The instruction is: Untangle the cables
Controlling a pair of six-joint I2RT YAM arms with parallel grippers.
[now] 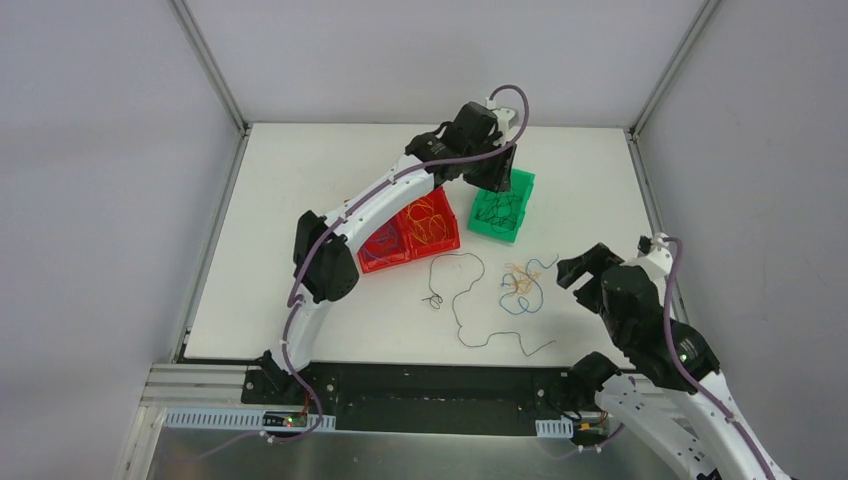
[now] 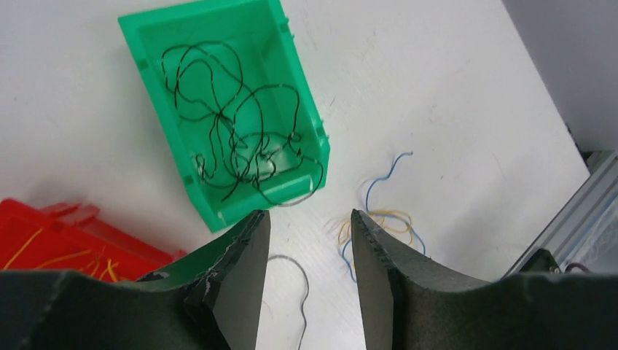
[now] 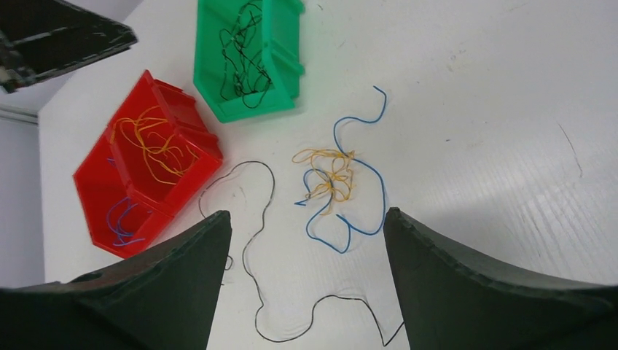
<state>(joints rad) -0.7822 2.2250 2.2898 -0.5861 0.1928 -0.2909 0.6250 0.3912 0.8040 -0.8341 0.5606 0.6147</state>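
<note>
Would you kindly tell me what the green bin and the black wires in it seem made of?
Green bin: probably moulded plastic, slightly glossy, with uniform colour and small moulded tabs. Black wires: likely thin plastic-coated wire, holding loose springy curls.

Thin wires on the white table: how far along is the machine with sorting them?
Done: thin black wires lie in the green plastic bin, orange-yellow and blue ones in the red plastic bins. In hand: nothing; the left gripper is open by the green bin, the right gripper open over the white table. Left: one long black wire and a knot of orange-yellow and blue wires.
</note>
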